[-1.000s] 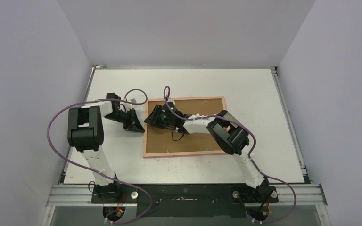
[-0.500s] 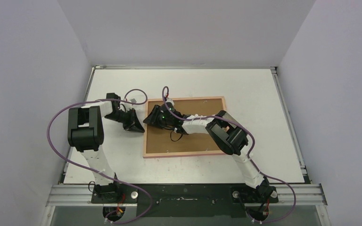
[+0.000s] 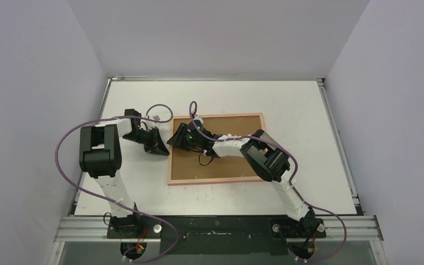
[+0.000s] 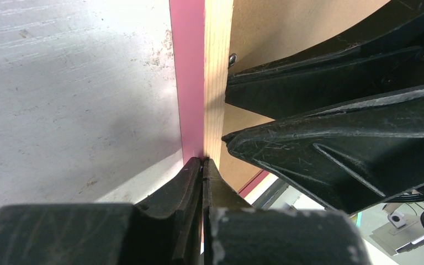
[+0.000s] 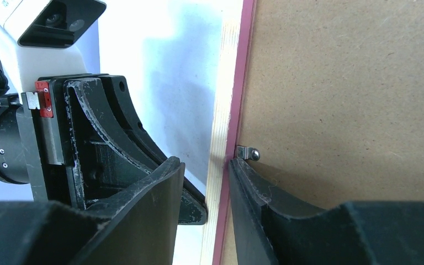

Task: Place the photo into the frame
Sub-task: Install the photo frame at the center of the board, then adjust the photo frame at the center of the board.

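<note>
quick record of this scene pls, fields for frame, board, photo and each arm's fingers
frame: flat on the table, back side up
board: brown, lying inside the frame
photo: not visible in any view
clip: small metal tab on the board beside the frame's left rail
left fingers: shut, tips against the outer side of the left rail
right fingers: open, one on each side of that rail, inner one next to the clip
</note>
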Robot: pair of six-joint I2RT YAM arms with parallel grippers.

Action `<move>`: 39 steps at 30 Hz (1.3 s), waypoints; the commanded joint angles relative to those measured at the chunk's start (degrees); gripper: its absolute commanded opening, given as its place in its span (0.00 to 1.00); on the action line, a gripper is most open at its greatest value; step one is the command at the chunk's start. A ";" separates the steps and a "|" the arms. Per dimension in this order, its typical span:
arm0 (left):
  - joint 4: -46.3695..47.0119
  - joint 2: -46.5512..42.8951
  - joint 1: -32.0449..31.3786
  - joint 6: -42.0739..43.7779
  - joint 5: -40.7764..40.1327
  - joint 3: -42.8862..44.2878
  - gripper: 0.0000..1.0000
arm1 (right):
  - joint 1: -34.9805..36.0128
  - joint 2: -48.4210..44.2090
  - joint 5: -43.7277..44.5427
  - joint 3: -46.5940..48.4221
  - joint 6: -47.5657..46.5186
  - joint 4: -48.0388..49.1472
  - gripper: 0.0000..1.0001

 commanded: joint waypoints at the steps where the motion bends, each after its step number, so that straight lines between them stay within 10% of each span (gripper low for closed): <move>1: -0.75 0.57 -0.62 1.53 -1.13 0.61 0.00 | 0.55 0.87 0.45 1.62 -0.58 -0.25 0.37; 9: -2.78 -1.25 1.00 2.06 0.14 1.16 0.00 | -2.16 -11.71 -1.04 -5.02 -2.81 -0.37 0.43; 18: -5.22 -3.91 2.64 4.01 0.65 3.15 0.00 | -16.17 -38.66 8.42 -19.59 -13.46 -20.81 0.88; 24: -5.42 -5.11 1.27 10.09 -2.60 2.20 0.00 | -32.75 -47.58 12.04 -24.01 -18.96 -32.96 0.99; 39: -5.53 -5.86 -5.86 15.19 -14.15 1.85 0.00 | -48.25 -37.90 8.22 -23.60 -19.58 -33.59 0.90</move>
